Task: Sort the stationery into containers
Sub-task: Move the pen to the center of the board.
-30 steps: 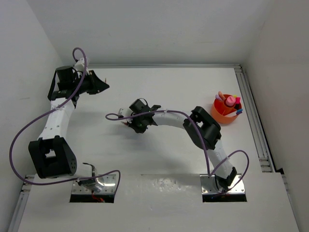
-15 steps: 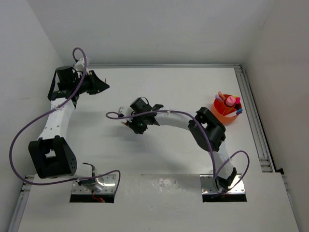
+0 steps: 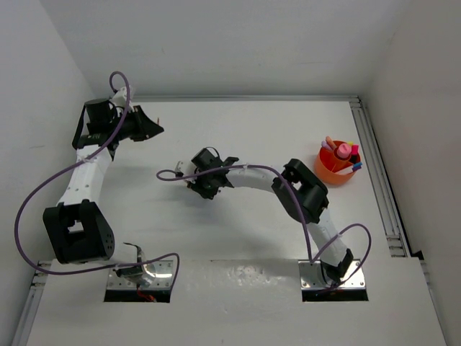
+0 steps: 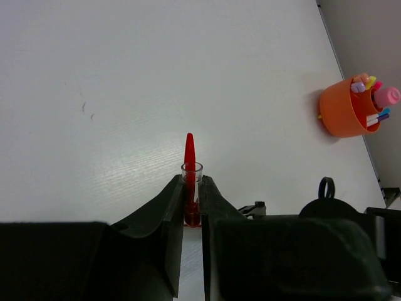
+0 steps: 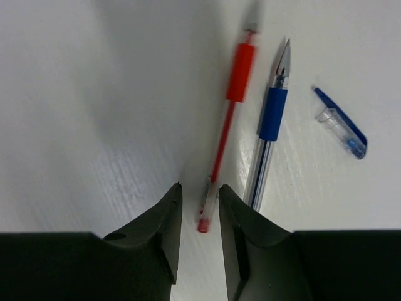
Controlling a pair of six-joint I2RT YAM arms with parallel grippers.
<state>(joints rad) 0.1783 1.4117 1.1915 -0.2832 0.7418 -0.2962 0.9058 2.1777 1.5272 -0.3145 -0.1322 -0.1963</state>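
Right gripper (image 5: 199,200): fingers narrowly apart, straddling the tail of a red pen (image 5: 235,94) that lies mid-table beside a blue pen (image 5: 270,119). Left gripper (image 4: 192,200), toward the far left corner, pinches a red pen cap (image 4: 190,153). The orange bowl (image 3: 333,171) of markers (image 4: 363,84) sits by the right edge.

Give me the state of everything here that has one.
Thin red plastic pen: uncapped, flat, tail end between right jaws.
Blue-gripped clear pen: uncapped, flat.
Loose blue cap: off, lying flat.
Clear red-tipped cap: clamped.
Round orange plastic bowl: standing, holds markers.
Left gripper: shut on cap.
Right gripper: open.
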